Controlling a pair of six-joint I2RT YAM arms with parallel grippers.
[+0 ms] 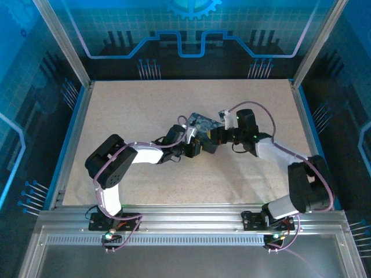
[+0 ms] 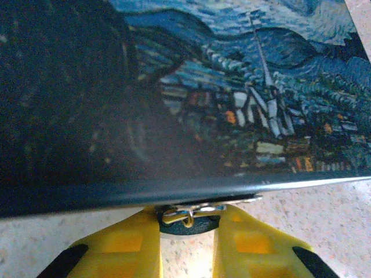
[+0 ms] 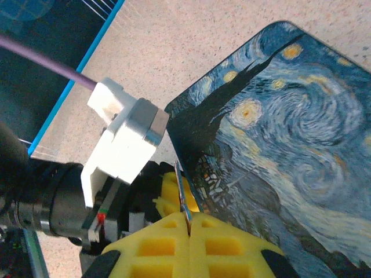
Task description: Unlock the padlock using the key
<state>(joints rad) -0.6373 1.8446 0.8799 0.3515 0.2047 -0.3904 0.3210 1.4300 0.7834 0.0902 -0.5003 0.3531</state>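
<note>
Arms: two, meeting at the middle of the table [image 1: 145,110], left from the left and right from the right.
Grippers: two, close together beside the tin.
Tins: one tin [image 3: 278,145], dark blue with a starry-night print, lying flat on the table.
Padlocks: one padlock [image 2: 186,220], a small dark body with a silvery shackle, just under the tin's near edge in the left wrist view.
Left gripper [image 2: 189,231]: narrow, with the padlock pinched between its two yellow pads [image 2: 133,237].
Keys: one key [image 3: 183,197], thin and silvery, standing up out of the right gripper and close to the tin's corner.
Right gripper [image 3: 189,231]: its pads are pressed together on the key's lower end.
Key and padlock: whether the key tip reaches the lock cannot be told.
Left wrist camera [image 3: 124,139]: one white block, just left of the key in the right wrist view.
</note>
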